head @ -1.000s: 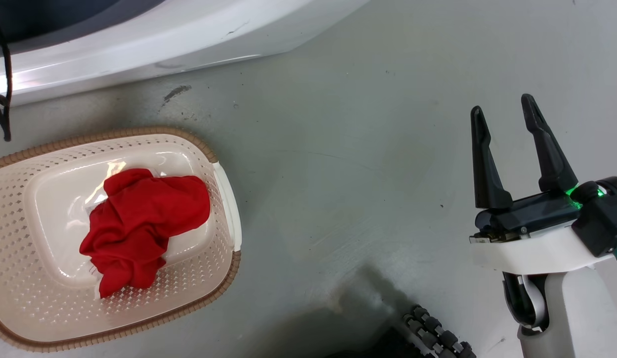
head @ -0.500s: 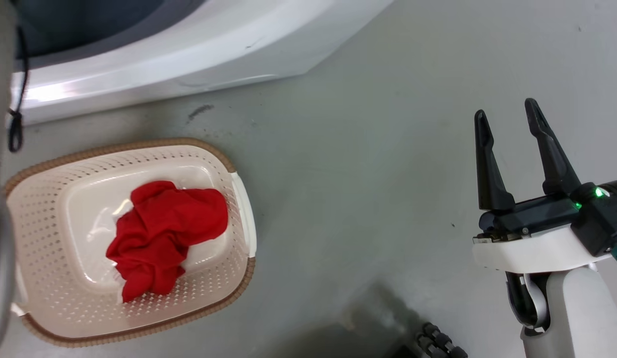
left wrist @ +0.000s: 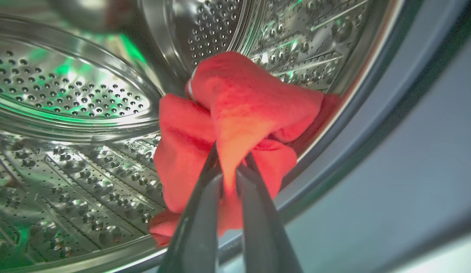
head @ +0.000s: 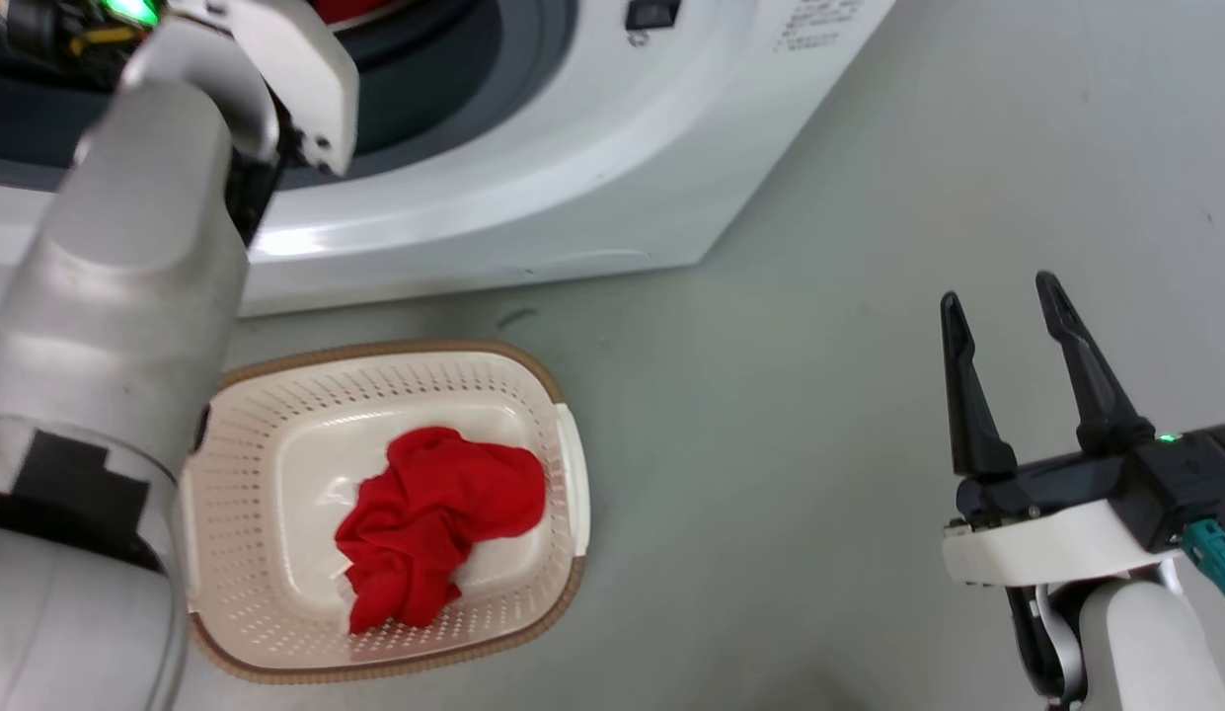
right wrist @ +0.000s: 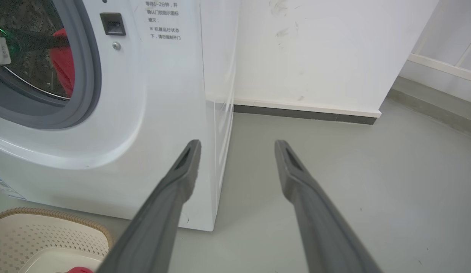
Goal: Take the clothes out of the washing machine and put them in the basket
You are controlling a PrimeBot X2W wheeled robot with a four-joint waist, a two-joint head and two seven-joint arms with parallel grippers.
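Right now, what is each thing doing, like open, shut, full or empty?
Washing machine, open at the front.
Left gripper, shut on the red cloth in the drum.
Right gripper, open and empty.
Basket, upright.
Red cloth in the basket, lying crumpled.

Left forearm (head: 128, 296): a pale grey rounded shell is carrying a black recessed patch (head: 59, 484).
Right fingers (head: 967, 405): two long black tapering prongs are sitting on a white collar (head: 1046, 553).
Right wrist: a green lamp (head: 1168, 437) is glowing beside a teal plug (head: 1216, 558).
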